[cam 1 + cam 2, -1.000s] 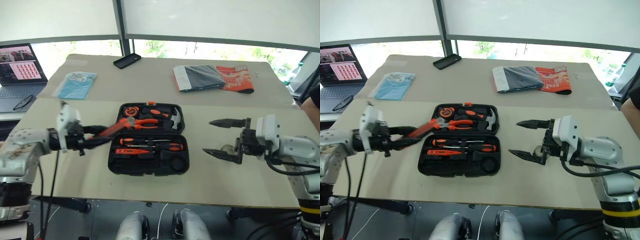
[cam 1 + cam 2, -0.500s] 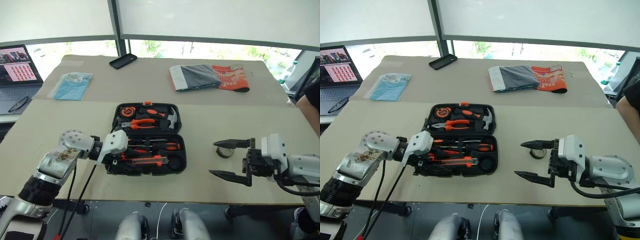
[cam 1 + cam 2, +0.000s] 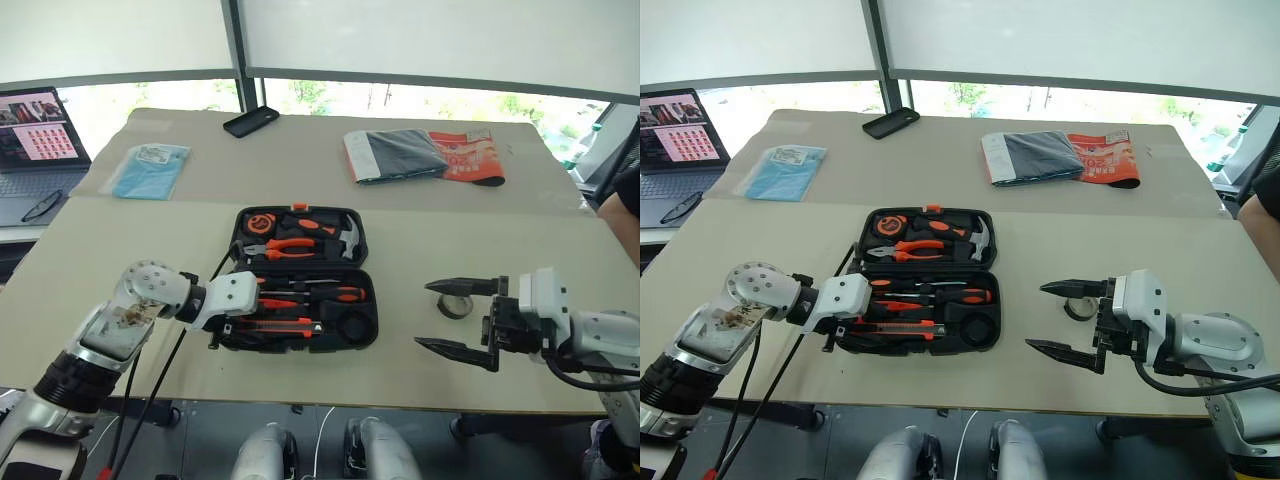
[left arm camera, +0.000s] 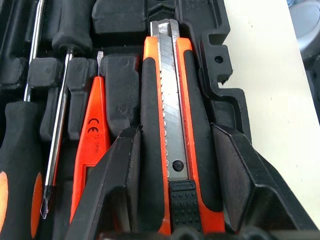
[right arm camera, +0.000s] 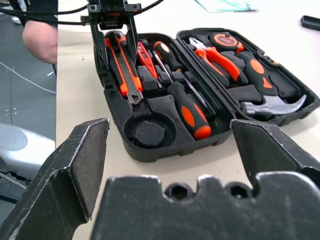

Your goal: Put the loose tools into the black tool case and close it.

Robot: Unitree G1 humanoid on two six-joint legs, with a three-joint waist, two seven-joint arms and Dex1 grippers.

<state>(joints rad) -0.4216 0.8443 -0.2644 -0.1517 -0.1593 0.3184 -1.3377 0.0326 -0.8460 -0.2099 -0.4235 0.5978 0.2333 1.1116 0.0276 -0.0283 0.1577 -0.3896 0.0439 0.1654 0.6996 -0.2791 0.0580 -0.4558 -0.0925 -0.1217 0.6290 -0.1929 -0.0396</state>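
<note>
While your left gripper (image 4: 172, 165) pinches the utility knife (image 4: 167, 125) in the open black tool case (image 3: 300, 275), right gripper (image 3: 462, 317) spread wide, nothing between its fingers.

Black tool case (image 3: 300, 335) holds an orange-and-black utility knife (image 4: 170, 135) with a silver blade; beige desk (image 3: 150, 250); light blue packet (image 3: 152, 168) near its far-left corner.
</note>
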